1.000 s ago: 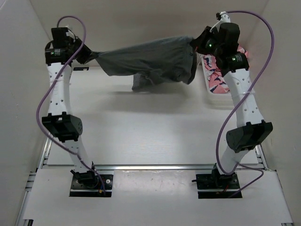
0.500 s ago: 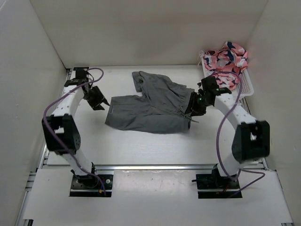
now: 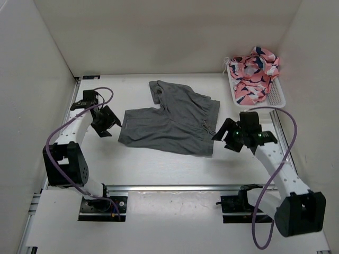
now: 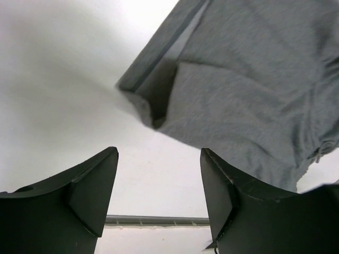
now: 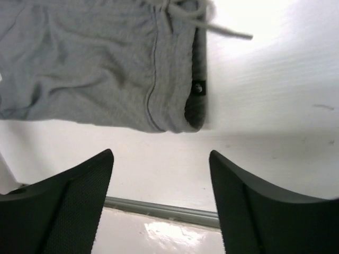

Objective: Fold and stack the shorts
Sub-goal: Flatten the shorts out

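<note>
A: Where are the shorts [image 3: 172, 121]?

B: Flat on the worktop [image 3: 159, 164], mid-width, nearer the far edge than the near one. Waistband to the right, both legs pointing left. One leg reaches toward the far edge, the other lies closer to the left arm.

A: Left gripper [image 3: 112, 123]?

B: Low over the worktop, just beside the left leg hem. Jaws apart, nothing between them. The wrist view shows bare white surface between the fingertips and the hem corner. That corner looks turned over on itself, though the close view is soft and I can't be sure.

A: Right gripper [image 3: 219, 132]?

B: Just off the near right corner of the waistband. Jaws spread wide, also holding nothing. Its wrist camera shows the waistband end, the drawstring [image 5: 212, 24] trailing onto the worktop, and a small dark dot on the band.

A: Anything else there?

B: A white basket [image 3: 276, 98] in the far right corner, holding pink patterned cloth [image 3: 254, 71]. It sits close beside the shorts.
</note>
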Controlling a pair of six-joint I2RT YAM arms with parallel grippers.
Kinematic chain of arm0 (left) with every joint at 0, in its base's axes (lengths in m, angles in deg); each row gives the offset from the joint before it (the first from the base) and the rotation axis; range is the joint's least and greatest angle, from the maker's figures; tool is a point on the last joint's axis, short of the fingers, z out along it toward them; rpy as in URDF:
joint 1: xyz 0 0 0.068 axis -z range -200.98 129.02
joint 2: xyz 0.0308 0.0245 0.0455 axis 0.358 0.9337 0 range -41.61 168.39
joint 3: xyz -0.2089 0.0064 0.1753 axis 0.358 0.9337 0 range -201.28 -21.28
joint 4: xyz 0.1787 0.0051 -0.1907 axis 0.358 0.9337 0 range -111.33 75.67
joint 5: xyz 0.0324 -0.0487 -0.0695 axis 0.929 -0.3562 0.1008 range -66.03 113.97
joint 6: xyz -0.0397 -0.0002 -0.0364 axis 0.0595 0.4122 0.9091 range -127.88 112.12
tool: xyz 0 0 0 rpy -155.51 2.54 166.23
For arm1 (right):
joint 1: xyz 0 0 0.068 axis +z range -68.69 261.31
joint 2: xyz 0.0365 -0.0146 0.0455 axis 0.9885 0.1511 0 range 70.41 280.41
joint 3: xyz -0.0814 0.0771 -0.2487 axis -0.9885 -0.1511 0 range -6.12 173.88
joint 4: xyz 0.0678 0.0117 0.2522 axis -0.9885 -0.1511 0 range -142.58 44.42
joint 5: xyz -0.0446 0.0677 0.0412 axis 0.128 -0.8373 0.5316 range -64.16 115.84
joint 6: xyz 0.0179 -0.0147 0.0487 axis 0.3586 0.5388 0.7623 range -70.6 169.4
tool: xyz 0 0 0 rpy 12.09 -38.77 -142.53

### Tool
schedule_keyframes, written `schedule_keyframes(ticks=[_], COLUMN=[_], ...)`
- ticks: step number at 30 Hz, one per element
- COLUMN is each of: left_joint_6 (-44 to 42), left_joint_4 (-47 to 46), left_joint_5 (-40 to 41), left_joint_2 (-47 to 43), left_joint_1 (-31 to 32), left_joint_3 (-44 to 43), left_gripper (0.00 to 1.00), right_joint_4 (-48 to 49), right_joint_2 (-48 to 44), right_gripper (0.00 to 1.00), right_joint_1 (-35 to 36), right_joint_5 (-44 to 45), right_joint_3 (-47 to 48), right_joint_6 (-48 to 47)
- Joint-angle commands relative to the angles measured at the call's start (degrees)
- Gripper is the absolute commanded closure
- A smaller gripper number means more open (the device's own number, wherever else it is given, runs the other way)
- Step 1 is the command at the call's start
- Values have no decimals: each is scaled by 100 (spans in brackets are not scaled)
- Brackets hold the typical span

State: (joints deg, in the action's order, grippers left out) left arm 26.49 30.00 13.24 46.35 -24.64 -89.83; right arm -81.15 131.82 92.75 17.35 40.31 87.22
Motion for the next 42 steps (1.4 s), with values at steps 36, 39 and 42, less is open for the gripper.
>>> schedule_keyframes(ticks=[36,39,42], left_joint_6=[421,474,535], left_joint_4=[-695,-695,-695], left_joint_5=[-70,-123,-123], left_joint_2=[960,758,757], left_joint_1=[243,392,664], left_joint_3=[-281,-71,-70], left_gripper=[90,90,90], right_joint_4=[685,455,585], right_joint_2=[1944,2296,2358], right_gripper=[87,40,21], right_joint_1=[598,272,349], right_joint_5=[1466,816,208], right_joint_3=[365,595,464], right_joint_6=[1808,1579,1763])
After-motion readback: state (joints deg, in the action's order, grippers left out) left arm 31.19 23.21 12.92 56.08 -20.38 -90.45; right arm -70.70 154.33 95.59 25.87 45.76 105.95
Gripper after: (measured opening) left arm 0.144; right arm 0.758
